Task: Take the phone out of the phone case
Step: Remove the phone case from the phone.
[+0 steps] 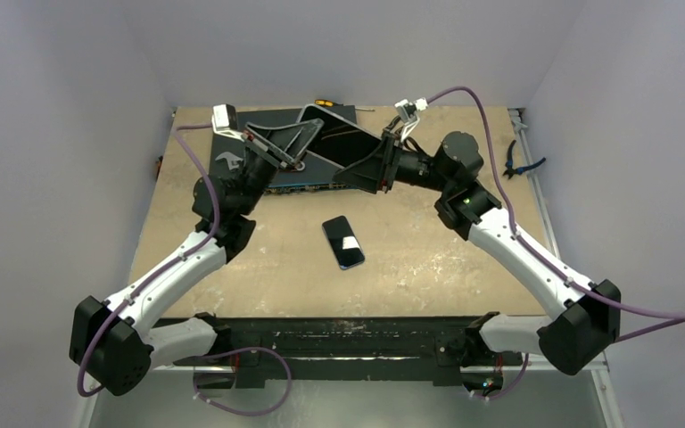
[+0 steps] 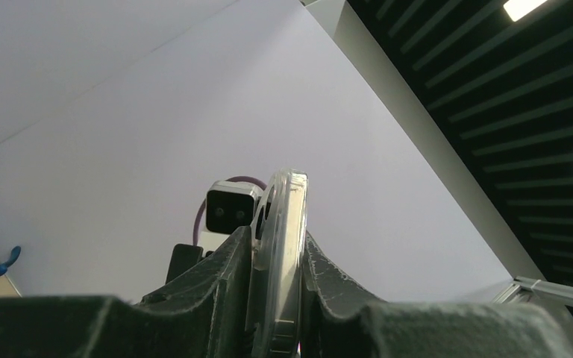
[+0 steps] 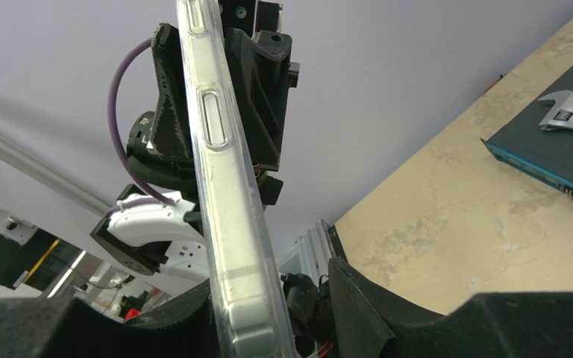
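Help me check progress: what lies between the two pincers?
The clear phone case, clamped in the left pincer and reaching into the right pincer; both wrist views show it.

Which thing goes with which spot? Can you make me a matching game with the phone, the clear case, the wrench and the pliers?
Things:
1. phone
2. phone case
3. wrench
4. pliers

Spots:
A. lying on the dark board
B. lying flat in the middle of the table
C. by the table's right edge
D. up in the air, pinched by the left gripper

Pairs: 1-B, 2-D, 3-A, 4-C
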`<state>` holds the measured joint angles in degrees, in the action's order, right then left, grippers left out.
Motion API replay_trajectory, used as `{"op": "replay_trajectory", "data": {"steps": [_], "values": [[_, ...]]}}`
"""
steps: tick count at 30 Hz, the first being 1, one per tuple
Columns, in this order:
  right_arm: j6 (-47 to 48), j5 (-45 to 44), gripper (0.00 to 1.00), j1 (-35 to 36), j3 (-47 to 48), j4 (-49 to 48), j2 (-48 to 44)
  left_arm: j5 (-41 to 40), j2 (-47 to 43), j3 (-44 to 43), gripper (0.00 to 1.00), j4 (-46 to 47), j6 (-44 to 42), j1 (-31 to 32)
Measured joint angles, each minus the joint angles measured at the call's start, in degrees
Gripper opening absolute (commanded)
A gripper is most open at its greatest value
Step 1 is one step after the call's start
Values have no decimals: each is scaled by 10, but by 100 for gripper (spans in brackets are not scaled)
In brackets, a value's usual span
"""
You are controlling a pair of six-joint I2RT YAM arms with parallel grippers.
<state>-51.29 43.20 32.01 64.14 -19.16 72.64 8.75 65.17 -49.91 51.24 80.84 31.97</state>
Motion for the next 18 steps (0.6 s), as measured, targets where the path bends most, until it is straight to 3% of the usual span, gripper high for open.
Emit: {"op": "replay_trajectory", "data": {"steps": [5, 18], "values": [[8, -4, 43, 0, -16, 8, -26, 9, 0, 0, 0, -6, 0, 5], [-40, -32, 46, -17, -83, -83, -100, 37, -2, 0, 0, -103, 10, 12]]}}
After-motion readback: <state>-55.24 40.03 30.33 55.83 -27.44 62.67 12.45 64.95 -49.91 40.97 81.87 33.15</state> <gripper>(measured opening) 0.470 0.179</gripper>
